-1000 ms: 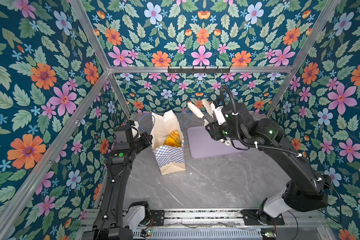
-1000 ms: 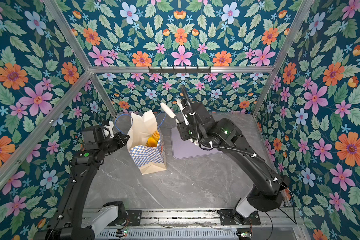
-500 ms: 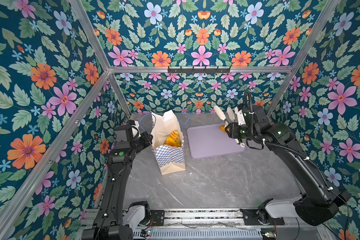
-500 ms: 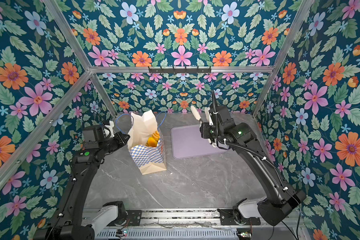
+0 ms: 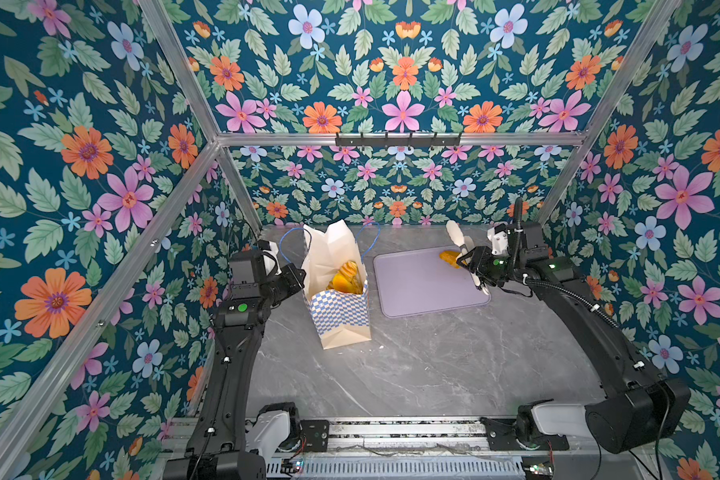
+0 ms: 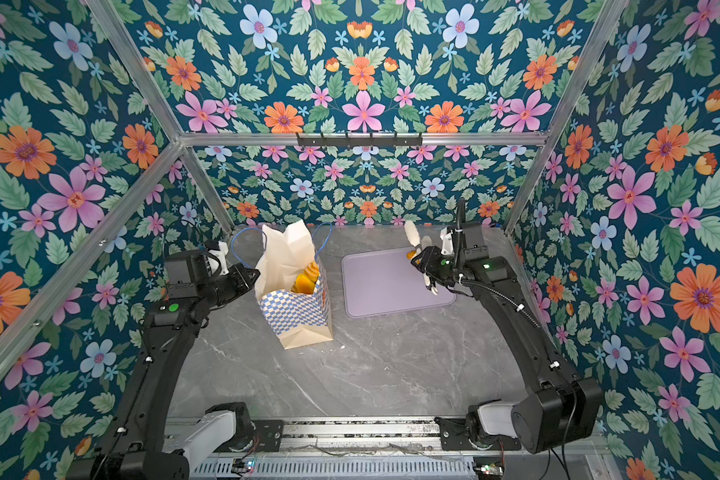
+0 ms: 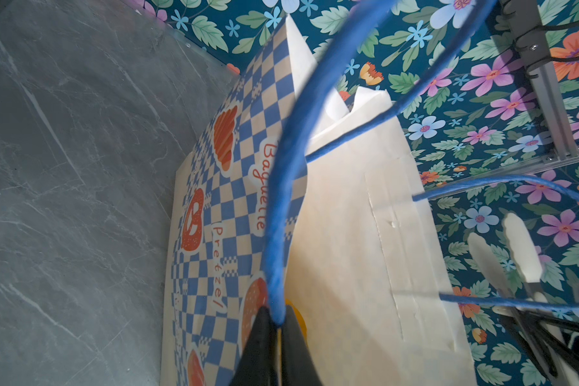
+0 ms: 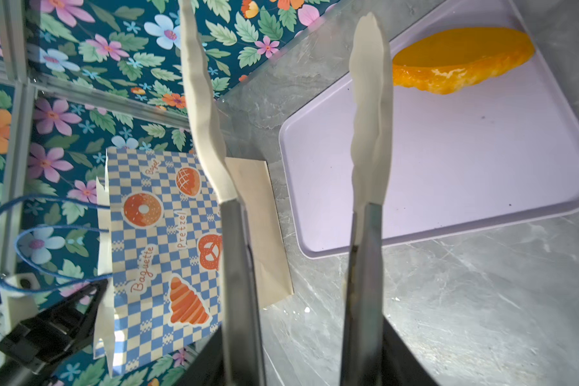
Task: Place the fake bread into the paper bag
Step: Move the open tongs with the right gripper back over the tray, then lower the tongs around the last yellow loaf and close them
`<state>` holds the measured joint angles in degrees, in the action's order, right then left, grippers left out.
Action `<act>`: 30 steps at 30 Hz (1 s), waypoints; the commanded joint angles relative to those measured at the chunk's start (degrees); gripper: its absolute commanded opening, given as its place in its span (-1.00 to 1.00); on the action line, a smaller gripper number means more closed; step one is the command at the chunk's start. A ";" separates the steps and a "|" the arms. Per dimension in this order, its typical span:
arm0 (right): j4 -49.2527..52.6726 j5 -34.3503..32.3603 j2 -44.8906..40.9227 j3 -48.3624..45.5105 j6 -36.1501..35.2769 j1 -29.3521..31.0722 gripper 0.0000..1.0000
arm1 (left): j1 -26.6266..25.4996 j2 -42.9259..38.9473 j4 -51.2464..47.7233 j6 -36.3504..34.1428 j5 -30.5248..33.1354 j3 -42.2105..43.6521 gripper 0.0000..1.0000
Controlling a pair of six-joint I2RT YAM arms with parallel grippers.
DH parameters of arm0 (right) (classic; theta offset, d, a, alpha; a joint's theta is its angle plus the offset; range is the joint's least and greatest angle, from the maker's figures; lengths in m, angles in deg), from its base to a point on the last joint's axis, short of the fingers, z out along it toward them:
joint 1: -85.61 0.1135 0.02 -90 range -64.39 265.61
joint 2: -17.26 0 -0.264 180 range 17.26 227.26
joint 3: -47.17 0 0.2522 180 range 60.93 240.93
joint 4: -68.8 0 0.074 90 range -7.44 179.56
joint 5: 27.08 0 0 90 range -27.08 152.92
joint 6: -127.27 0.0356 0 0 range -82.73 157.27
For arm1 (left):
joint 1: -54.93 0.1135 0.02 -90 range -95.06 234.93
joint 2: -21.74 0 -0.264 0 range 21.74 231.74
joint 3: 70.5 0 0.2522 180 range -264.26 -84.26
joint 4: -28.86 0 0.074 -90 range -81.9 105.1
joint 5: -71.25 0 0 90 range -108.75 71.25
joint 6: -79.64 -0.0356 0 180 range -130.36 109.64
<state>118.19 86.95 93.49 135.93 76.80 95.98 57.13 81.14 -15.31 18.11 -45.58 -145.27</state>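
Although several pieces of fake bread [image 5: 345, 278] already show golden inside the open mouth of the paper bag [image 5: 341, 320], the task looks nearly done rather than finished: one piece, a flattish orange-yellow pastry [image 8: 461, 60], lies alone at the far right corner of the lilac tray [image 5: 424, 286], and nothing else sits on the tray or loose on the bench [image 5: 412, 365]. How many pieces the bag holds cannot be counted from here. The bag stands upright toward the far left of the bench, with the tray just beside it toward the far right. On the left arm [image 5: 233, 332] the jaws are pinched together on one blue cord handle [image 7: 281, 200], which seems meant to steady the bag and hold its mouth open. On the right arm [image 5: 578, 316] the jaws stand apart and empty; their long white fingers [image 8: 371, 117] hang above the tray beside the last pastry, which lies past one fingertip and not between them. What is left, by my reading, is to grasp that piece and drop it in. Printed on the chequered band, in orange script next to pastry pictures, are "Baguette" and "Pretzel"; a third word is too small to be sure of, and no brand name is visible.
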 commanded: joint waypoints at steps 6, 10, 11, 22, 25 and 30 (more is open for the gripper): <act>-16.20 15.74 0.39 -10.24 11.31 -9.43 0.05 | 0.00 0.05 0.79 0.00 -0.07 0.37 -0.78; -19.59 18.71 1.77 -13.61 13.15 -12.14 0.05 | 0.00 0.00 0.88 -0.01 -0.02 0.72 -0.78; -20.17 19.14 2.11 -14.16 13.37 -12.50 0.05 | -0.02 -0.01 0.88 0.01 -0.06 0.80 -0.78; -26.30 21.13 5.45 -19.82 16.33 -15.01 0.02 | 0.00 0.27 1.10 0.01 0.11 1.07 -0.78; -28.09 21.30 6.45 -21.30 17.22 -15.54 0.02 | 0.00 0.28 1.23 0.01 0.12 1.25 -0.78; -31.88 22.46 8.87 -23.25 18.96 -16.09 0.00 | 0.00 0.37 1.32 0.01 0.20 1.49 -0.78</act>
<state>91.13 107.91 101.66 112.94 93.98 79.89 57.13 81.38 -13.76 18.14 -45.60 -144.07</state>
